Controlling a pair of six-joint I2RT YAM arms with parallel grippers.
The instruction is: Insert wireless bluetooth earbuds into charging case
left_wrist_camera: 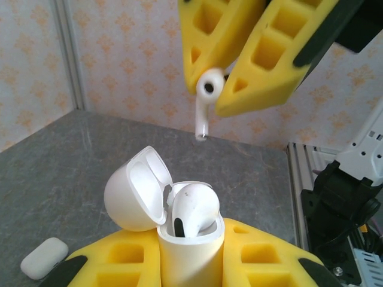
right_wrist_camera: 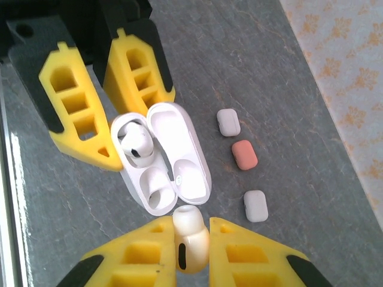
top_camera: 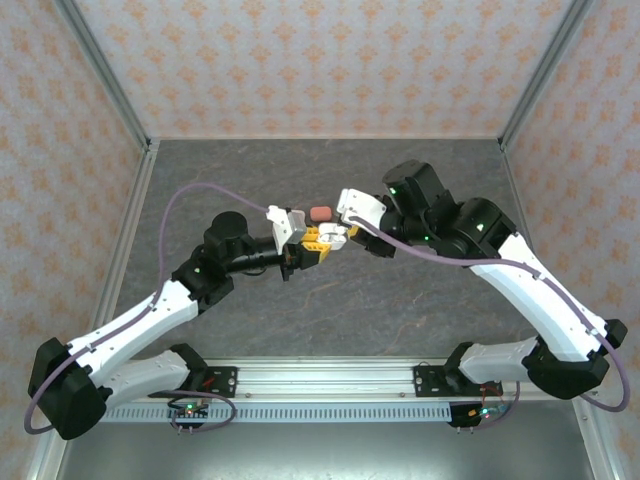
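- A white earbud (left_wrist_camera: 206,89) hangs stem-down just above the open charging case (left_wrist_camera: 188,260), clear of it and not touching.
- The right tool (left_wrist_camera: 210,91) has its 2 yellow fingers (right_wrist_camera: 239,257) pinched onto that earbud's rounded head, with the stem poking out below toward the case.
- A second white earbud (right_wrist_camera: 136,146) already sits in 1 socket of the case; the socket beside it, on the side nearer the held earbud, lies bare.
- The case's lid (left_wrist_camera: 133,188) is swung back on its hinge, so the white inside faces up.
- The left tool (left_wrist_camera: 188,266) clamps the case's lower body between its yellow fingers (left_wrist_camera: 119,260) and holds it upright, off the desk (top_camera: 400,300).
- From overhead, both tools meet tip to tip at the case, over the middle of the dark grey desk.
- Below the case, lying flat on the desk off its lid side, are 3 small closed cases in a loose row: a pale grey one (right_wrist_camera: 228,122), a coral one (right_wrist_camera: 244,155) and another pale grey one (right_wrist_camera: 256,205), each apart from its neighbour.
- In the overhead view the coral one lies just beyond the case, toward the back wall.
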